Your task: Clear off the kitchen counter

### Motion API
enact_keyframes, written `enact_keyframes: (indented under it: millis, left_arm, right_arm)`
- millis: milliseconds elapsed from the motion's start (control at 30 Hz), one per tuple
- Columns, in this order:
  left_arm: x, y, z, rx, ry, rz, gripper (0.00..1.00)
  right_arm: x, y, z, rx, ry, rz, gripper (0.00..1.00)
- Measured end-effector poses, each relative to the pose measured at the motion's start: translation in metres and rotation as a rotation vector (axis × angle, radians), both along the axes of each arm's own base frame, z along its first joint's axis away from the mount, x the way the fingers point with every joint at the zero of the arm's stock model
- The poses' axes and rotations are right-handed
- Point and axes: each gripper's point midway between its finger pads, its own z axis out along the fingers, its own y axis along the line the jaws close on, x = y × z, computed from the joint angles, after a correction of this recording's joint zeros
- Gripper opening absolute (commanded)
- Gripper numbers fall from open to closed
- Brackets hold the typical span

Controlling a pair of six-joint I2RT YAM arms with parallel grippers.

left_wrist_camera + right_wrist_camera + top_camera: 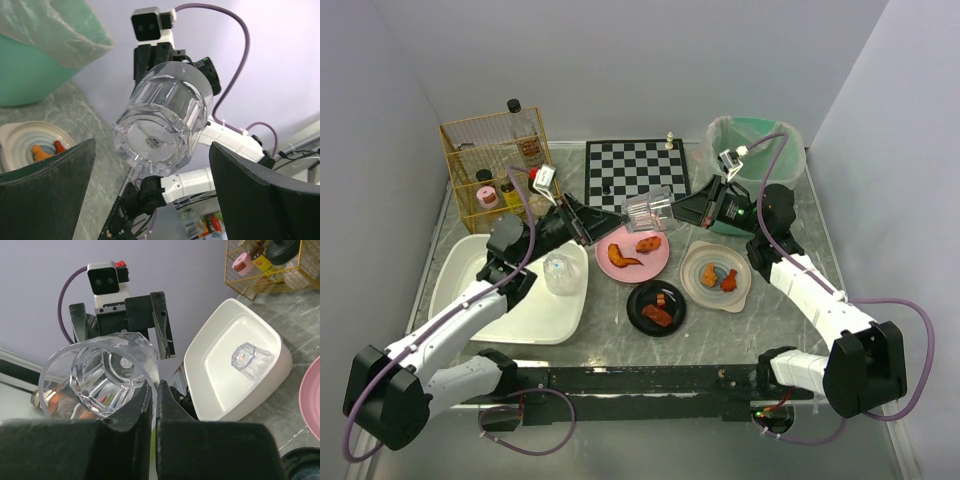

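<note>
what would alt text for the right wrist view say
The right gripper pinches the rim of a clear tumbler held aloft, its open mouth toward the camera. Behind it is the left gripper, jaws open; to the right, a white tub holds another glass.

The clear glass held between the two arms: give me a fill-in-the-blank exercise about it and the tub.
The right gripper pinches the clear glass by its ____.
The left gripper, facing that glass's base, is ____.
The white tub holds a second ____.
Missing: rim; open; glass.
</note>
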Motion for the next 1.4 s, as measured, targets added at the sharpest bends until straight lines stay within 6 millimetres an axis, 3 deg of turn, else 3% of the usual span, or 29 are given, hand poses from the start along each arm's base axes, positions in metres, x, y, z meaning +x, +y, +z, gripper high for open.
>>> enact_keyframes:
  millis: [400, 633, 900, 1133, 1400]
  left_arm:
    - [-0.008, -0.022, -0.004, -0.042, 0.025, -0.098, 1.0]
    - [-0.012, -0.025, 0.002, -0.061, 0.006, -0.112, 0.98]
    - [-0.009, -0.03, -0.001, -0.075, 0.018, -0.128, 0.85]
    - [-0.011, -0.034, -0.001, -0.09, 0.023, -0.148, 0.69]
    - [-0.012, -0.034, 0.001, -0.097, 0.024, -0.149, 0.26]
  right_arm:
    - [-0.002, 0.001, 0.002, 0.02, -0.001, 0.015, 0.0]
    - [-0.004, 0.001, -0.006, 0.017, 0.022, 0.024, 0.0]
    - [-0.006, 0.001, -0.006, 0.023, 0.02, 0.034, 0.0]
    - [-0.007, 0.001, -0.005, 0.025, 0.016, 0.039, 0.0]
    - [-0.007, 0.001, -0.005, 0.03, 0.003, 0.042, 0.0]
